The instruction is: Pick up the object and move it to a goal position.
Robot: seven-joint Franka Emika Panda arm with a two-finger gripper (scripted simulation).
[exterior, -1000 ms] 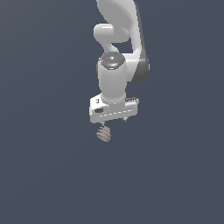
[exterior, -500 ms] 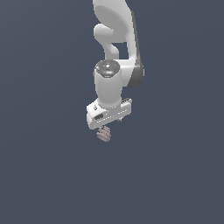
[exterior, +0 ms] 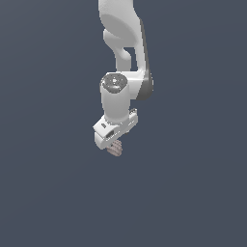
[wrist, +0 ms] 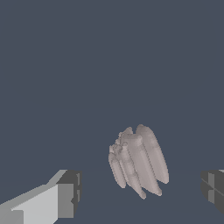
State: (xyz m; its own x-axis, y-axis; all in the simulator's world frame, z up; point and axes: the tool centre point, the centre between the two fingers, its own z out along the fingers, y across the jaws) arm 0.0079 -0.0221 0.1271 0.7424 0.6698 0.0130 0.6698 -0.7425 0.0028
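Note:
The object (exterior: 115, 149) is a small ridged pinkish-grey lump lying on the dark grey floor, partly covered by the white gripper (exterior: 114, 143) that hangs just over it. In the wrist view the object (wrist: 138, 161) shows as a cluster of long ridges between the two dark fingertips (wrist: 70, 194), with a clear gap on each side. The gripper (wrist: 140, 192) is open and touches nothing.
A plain dark grey floor (exterior: 193, 193) fills both views. The white arm (exterior: 123, 43) rises from the gripper toward the top of the exterior view. No other thing shows.
The hand has turned about its vertical axis and its bar now runs slanted. It sits slightly lower over the object, which has not moved.

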